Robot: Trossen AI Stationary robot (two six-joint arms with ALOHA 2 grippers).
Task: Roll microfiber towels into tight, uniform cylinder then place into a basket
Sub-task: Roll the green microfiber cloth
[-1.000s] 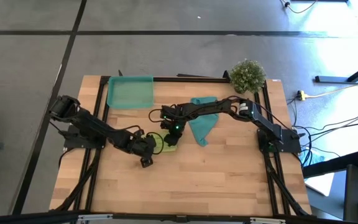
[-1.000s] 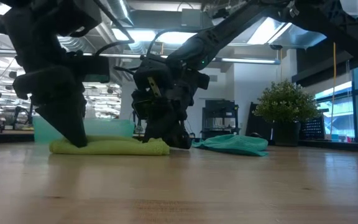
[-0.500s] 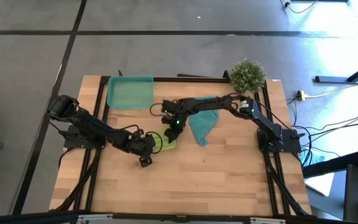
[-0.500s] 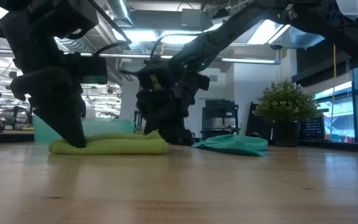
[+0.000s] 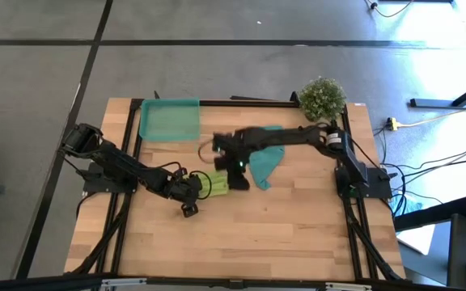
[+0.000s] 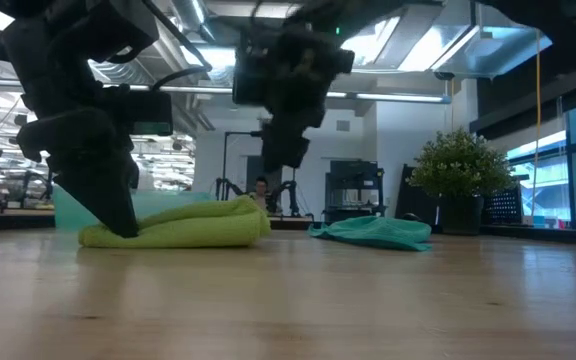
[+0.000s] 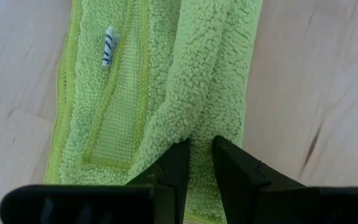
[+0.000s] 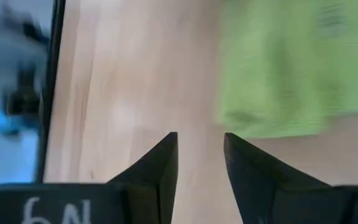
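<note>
Basket (image 5: 168,120) sits at upper left of the high view, nothing in it that I can see. Below and right of it, my left gripper (image 5: 191,188) is down at table level near frame centre, fingers (image 7: 178,163) nearly closed and pinching a fold at the end of the lime-green towel (image 5: 215,184), which lies as a loose, lumpy fold, not yet a tight cylinder. Just right of that, my right gripper (image 5: 239,164) hangs above the towel's far end, lifted clear of the cloth, fingers (image 8: 161,163) a narrow gap apart and holding nothing. Further right, the teal towel (image 5: 264,162) lies crumpled and flat, unrolled. Risks, as I judge them: with only one end pinned, the green fold may spring open or skew, giving an uneven roll; my right gripper coming down again could snag the teal cloth or drag the free end.
</note>
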